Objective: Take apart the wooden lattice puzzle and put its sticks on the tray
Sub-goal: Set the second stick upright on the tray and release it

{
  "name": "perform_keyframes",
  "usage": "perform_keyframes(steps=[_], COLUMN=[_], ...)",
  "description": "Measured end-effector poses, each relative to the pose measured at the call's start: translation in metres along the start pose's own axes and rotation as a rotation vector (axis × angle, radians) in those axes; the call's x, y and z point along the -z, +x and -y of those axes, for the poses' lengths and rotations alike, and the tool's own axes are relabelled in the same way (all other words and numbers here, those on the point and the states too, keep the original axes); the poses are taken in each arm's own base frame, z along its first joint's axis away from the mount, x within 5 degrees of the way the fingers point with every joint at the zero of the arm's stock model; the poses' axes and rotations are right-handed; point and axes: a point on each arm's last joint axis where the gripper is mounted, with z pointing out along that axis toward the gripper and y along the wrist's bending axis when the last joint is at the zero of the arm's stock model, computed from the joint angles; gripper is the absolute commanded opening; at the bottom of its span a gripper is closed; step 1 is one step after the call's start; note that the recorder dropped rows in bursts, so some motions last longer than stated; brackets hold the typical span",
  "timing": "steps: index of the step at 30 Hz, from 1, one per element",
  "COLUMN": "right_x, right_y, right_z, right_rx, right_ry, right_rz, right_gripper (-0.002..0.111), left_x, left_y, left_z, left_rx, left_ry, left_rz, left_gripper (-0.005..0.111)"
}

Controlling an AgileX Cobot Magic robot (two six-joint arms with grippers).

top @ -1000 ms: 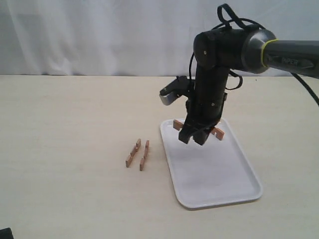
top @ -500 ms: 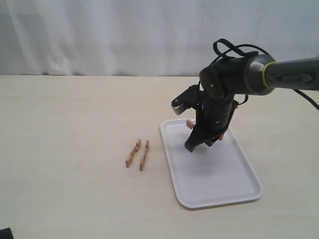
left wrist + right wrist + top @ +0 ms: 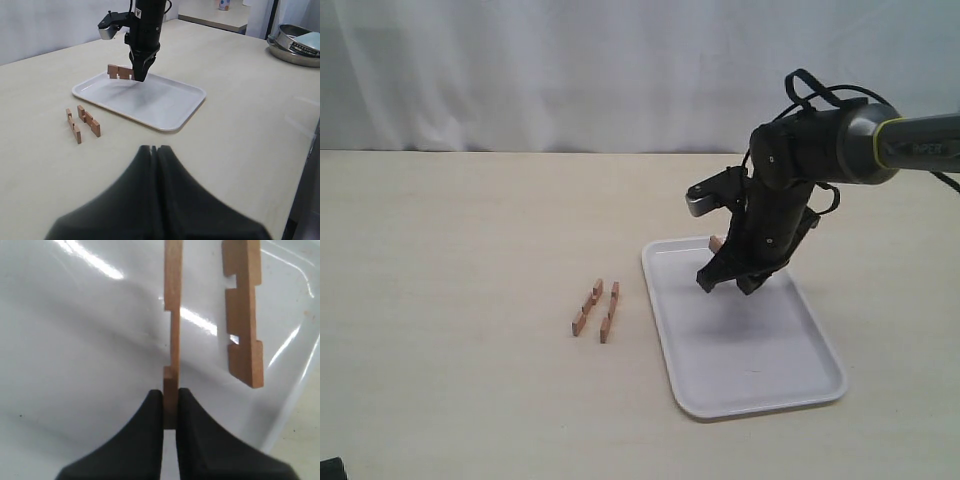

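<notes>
Right gripper (image 3: 725, 285) is over the far end of the white tray (image 3: 760, 385), wrist tilted, jaws clamped on one end of a notched stick (image 3: 172, 340). The stick is held edge-on with its free end pointing out sideways over the tray floor, probably so it can be laid flat beside the second stick (image 3: 243, 315), which already lies flat on the tray close by. The lattice is fully apart. Two more sticks (image 3: 587, 306) (image 3: 610, 312) lie side by side on the table (image 3: 450, 250), just left of the tray, not yet moved. Left gripper (image 3: 152, 148) is parked well back from the work, fingers together, nothing between them. Versus a second ago, the right arm has swung rightward and the wrist has gone from near upright to leaning. Wood showed on both sides of the fingers then; now only a small bit peeks out by the tray's far rim. The table sticks have not moved. About half done, judging by the count.
</notes>
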Motion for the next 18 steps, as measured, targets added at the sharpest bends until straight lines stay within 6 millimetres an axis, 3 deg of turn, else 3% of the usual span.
perform_keyframes(steps=[18], right_x=[-0.0052], right_y=[-0.0016], right_z=[-0.0046], right_rx=[-0.039], right_ry=[-0.046], right_rz=[0.011], right_gripper=[0.004], left_x=[0.0], left_y=[0.0], left_z=[0.0], left_rx=[0.0], left_ry=[0.0], left_rz=[0.0], left_gripper=[0.0])
